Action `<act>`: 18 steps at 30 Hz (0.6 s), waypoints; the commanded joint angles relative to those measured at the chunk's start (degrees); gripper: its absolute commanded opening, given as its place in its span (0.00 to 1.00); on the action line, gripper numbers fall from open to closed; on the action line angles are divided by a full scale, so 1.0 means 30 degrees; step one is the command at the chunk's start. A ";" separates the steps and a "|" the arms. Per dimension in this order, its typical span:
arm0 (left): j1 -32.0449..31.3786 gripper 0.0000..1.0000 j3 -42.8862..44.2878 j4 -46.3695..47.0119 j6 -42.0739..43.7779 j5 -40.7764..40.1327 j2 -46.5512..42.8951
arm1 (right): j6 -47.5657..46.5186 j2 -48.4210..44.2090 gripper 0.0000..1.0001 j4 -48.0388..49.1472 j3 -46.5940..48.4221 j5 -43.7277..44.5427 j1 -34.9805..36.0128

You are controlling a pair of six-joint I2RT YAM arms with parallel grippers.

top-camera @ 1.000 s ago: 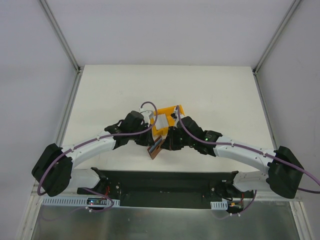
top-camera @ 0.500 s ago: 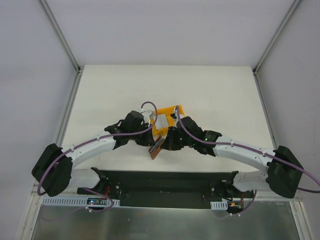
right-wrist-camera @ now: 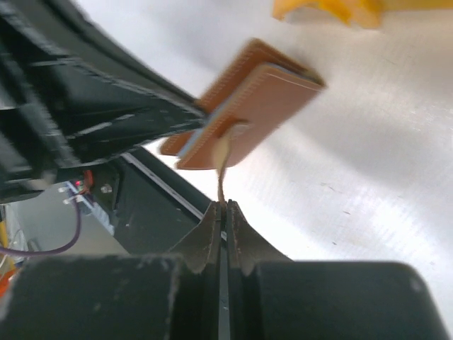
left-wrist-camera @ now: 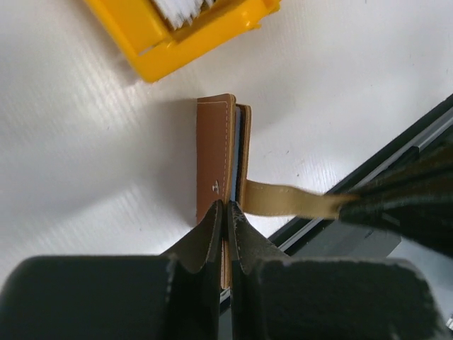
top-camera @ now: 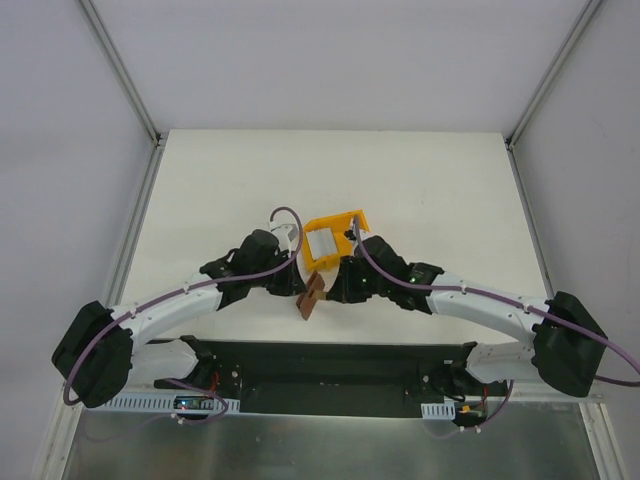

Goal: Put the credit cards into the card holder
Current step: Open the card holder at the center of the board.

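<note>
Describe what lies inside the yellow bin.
Light grey credit cards lie in the yellow bin. Their number is hidden: the top one covers any beneath.

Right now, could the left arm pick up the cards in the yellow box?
Probably not yet. The left gripper is shut on the card holder, so it is busy. The cards in the yellow box lie near and uncovered.

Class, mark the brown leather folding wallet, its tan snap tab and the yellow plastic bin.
brown leather folding wallet (left-wrist-camera: 216, 152): left wrist view, outer cover.
tan snap tab (left-wrist-camera: 283, 200): left wrist view, mid-strap.
yellow plastic bin (left-wrist-camera: 145, 35): left wrist view, outer wall.
</note>
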 commanded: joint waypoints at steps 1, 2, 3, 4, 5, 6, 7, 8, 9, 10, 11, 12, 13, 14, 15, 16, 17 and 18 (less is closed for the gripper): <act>-0.0243 0.00 -0.1622 0.0306 -0.1675 -0.1329 -0.2449 | -0.0450 -0.0869 0.00 -0.2124 -0.0905 0.1556 -0.0519; -0.0215 0.00 -0.2090 0.0306 -0.1998 -0.1447 -0.3005 | -0.0451 -0.1074 0.01 -0.2245 -0.1256 0.1616 -0.0753; -0.0243 0.00 -0.2530 0.0364 -0.2466 -0.1565 -0.3591 | -0.0422 -0.1279 0.01 -0.2305 -0.1607 0.1704 -0.1045; -0.0302 0.00 -0.2824 0.0336 -0.2731 -0.1653 -0.3974 | -0.0421 -0.1426 0.01 -0.2305 -0.2017 0.1618 -0.1280; -0.0418 0.00 -0.3204 0.0306 -0.2995 -0.1770 -0.4413 | -0.0421 -0.1456 0.00 -0.2276 -0.2311 0.1530 -0.1601; -0.0507 0.00 -0.3498 0.0335 -0.3404 -0.1974 -0.4707 | -0.0508 -0.1399 0.00 -0.2276 -0.2575 0.1384 -0.1895; -0.0652 0.00 -0.3704 0.0306 -0.3640 -0.2005 -0.5087 | -0.0683 -0.1253 0.00 -0.2276 -0.2665 0.1324 -0.2130; -0.0828 0.00 -0.3880 0.0306 -0.3874 -0.2063 -0.5294 | -0.0801 -0.1020 0.01 -0.2334 -0.2724 0.1266 -0.2277; -0.1091 0.00 -0.3998 0.0335 -0.4109 -0.2180 -0.5441 | -0.0947 -0.0814 0.01 -0.2421 -0.2724 0.1178 -0.2423; -0.1238 0.00 -0.4115 0.0306 -0.4314 -0.2529 -0.5587 | -0.0978 -0.0551 0.01 -0.2509 -0.2724 0.1177 -0.2541; -0.1356 0.00 -0.4290 0.0277 -0.4693 -0.2910 -0.5734 | -0.1007 -0.0258 0.01 -0.2597 -0.2608 0.1177 -0.2658; -0.1415 0.00 -0.4495 0.0277 -0.5045 -0.3290 -0.5793 | -0.1123 0.0005 0.02 -0.2656 -0.2491 0.1264 -0.2659; -0.1474 0.00 -0.4671 0.0277 -0.5455 -0.3526 -0.5852 | -0.1154 0.0356 0.04 -0.2860 -0.2316 0.1352 -0.2717; -0.1532 0.00 -0.4731 0.0277 -0.5633 -0.3703 -0.5882 | -0.1183 0.0621 0.08 -0.3152 -0.2082 0.1469 -0.2747; -0.1649 0.00 -0.4702 0.0248 -0.5837 -0.4053 -0.5940 | -0.1241 0.0884 0.08 -0.3532 -0.1790 0.1528 -0.2747; -0.1766 0.00 -0.4673 0.0276 -0.5984 -0.4288 -0.5998 | -0.1329 0.0945 0.07 -0.3739 -0.1555 0.1587 -0.2747; -0.1883 0.00 -0.4557 0.0219 -0.6073 -0.4580 -0.6115 | -0.1301 0.0975 0.12 -0.3828 -0.1378 0.1587 -0.2747; -0.1971 0.00 -0.4382 0.0189 -0.6161 -0.4902 -0.6087 | -0.1329 0.0859 0.20 -0.3858 -0.1290 0.1616 -0.2747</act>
